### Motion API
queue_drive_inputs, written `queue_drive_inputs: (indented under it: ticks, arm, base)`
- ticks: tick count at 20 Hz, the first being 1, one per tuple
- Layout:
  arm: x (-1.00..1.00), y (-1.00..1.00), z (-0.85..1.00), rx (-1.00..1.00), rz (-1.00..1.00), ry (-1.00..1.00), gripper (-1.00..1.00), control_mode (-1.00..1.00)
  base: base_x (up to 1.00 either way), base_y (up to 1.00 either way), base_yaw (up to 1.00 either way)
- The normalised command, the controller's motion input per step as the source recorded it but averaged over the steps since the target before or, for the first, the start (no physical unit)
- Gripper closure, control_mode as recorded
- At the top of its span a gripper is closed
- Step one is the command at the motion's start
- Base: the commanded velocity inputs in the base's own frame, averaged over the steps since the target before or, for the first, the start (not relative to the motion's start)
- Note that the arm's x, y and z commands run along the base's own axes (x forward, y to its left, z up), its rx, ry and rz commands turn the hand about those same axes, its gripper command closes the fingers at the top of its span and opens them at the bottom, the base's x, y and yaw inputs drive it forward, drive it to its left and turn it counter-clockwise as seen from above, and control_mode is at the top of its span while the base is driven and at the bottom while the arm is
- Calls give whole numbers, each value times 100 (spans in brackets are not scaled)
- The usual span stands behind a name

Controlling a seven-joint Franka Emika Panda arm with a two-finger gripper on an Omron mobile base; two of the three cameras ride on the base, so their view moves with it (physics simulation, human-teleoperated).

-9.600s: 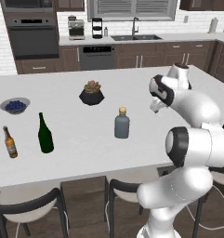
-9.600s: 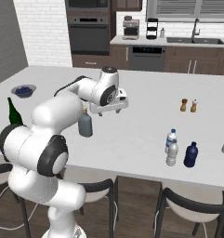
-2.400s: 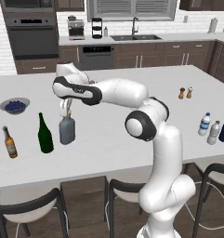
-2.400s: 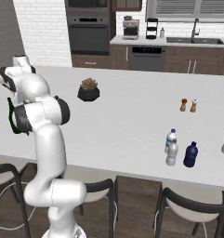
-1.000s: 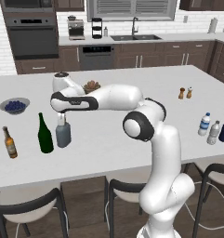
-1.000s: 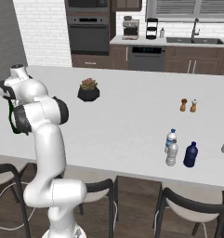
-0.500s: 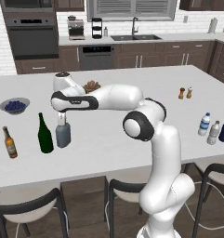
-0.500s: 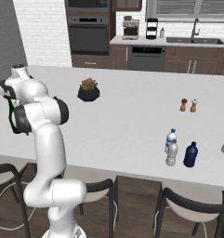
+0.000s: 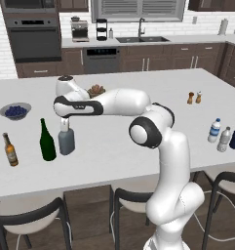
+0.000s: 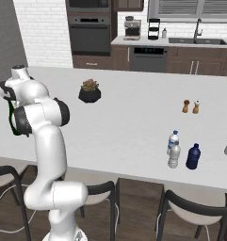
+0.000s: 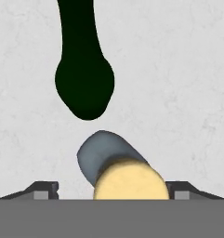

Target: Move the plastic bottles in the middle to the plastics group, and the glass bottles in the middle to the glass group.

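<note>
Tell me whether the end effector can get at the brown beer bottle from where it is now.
Probably yes. The end effector, open above the grey-blue bottle, is near the beer bottle. The green wine bottle stands between them, so it should lift and pass over.

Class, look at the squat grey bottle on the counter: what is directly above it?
The gripper hangs right over the grey bottle, its jaws spread either side of the tan stopper. The bottle's neck is mostly hidden by the hand. The green wine bottle stands beside it.

Home kitchen: wall oven (image 9: 30,34), sink (image 9: 141,38), island counter (image 9: 138,146), stools (image 9: 133,200).
</note>
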Motion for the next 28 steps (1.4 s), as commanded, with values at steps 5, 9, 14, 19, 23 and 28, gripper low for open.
queue_drive_inputs:
  ticks: [5, 9, 14, 19, 23, 28]
  arm:
    - [-1, 0, 5, -1, 0, 0, -100, -100]
    - [-9, 0, 30, 0, -3, -1, -100, -100]
    - [-21, -12, 30, 0, -11, 0, -100, -100]
    - [-48, -55, 0, 2, -19, 0, -100, -100]
    - [-54, -59, 0, 5, -22, 0, -100, -100]
    - [-74, -71, -4, 11, -27, 0, -100, -100]
  base:
    - [0, 0, 0]
    - [0, 0, 0]
    - [0, 0, 0]
    - [0, 0, 0]
    - [0, 0, 0]
    - [0, 0, 0]
